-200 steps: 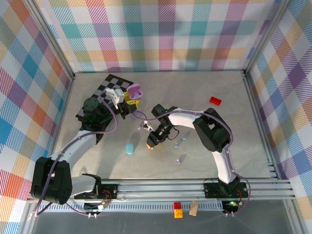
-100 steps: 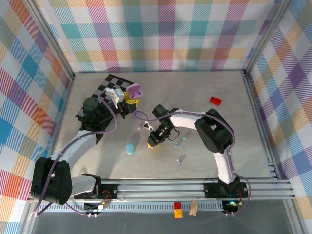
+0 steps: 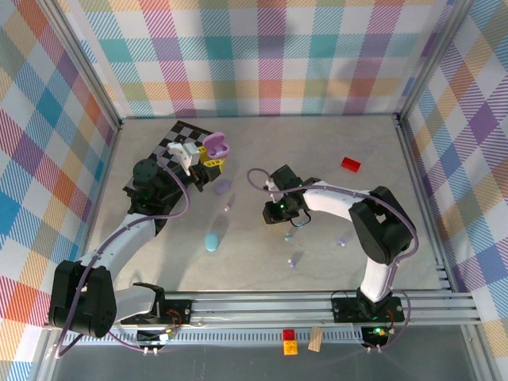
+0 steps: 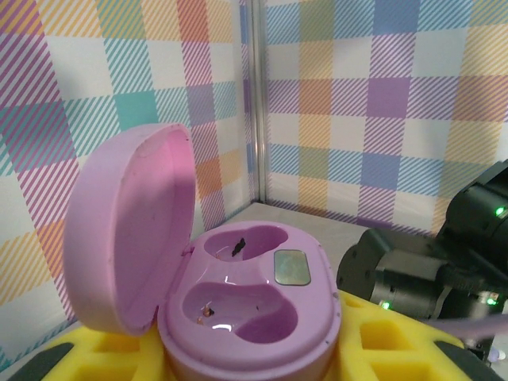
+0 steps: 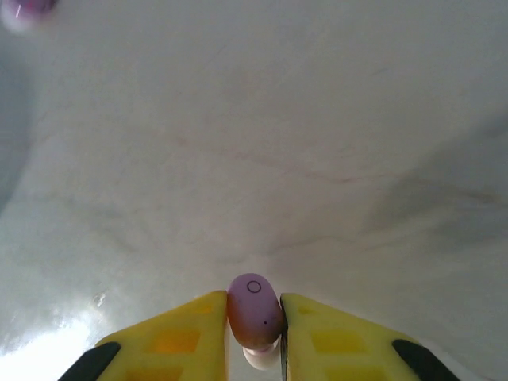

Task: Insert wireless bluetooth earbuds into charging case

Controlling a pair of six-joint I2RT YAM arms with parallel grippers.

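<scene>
Right wrist shows the claw (image 5: 254, 305) pinching a rounded, white-tipped lavender earbud (image 5: 254, 314).

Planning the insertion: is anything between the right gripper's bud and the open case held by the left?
Nothing visible blocks it. The lavender earbud is pinched in the right gripper; the pink case in the left gripper stands open, both wells empty.

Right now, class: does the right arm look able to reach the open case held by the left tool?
Probably yes. The case sits lid-open in the left tool, both sockets empty, and nothing tall stands between it and the right tool, shut on a lavender earbud.
</scene>
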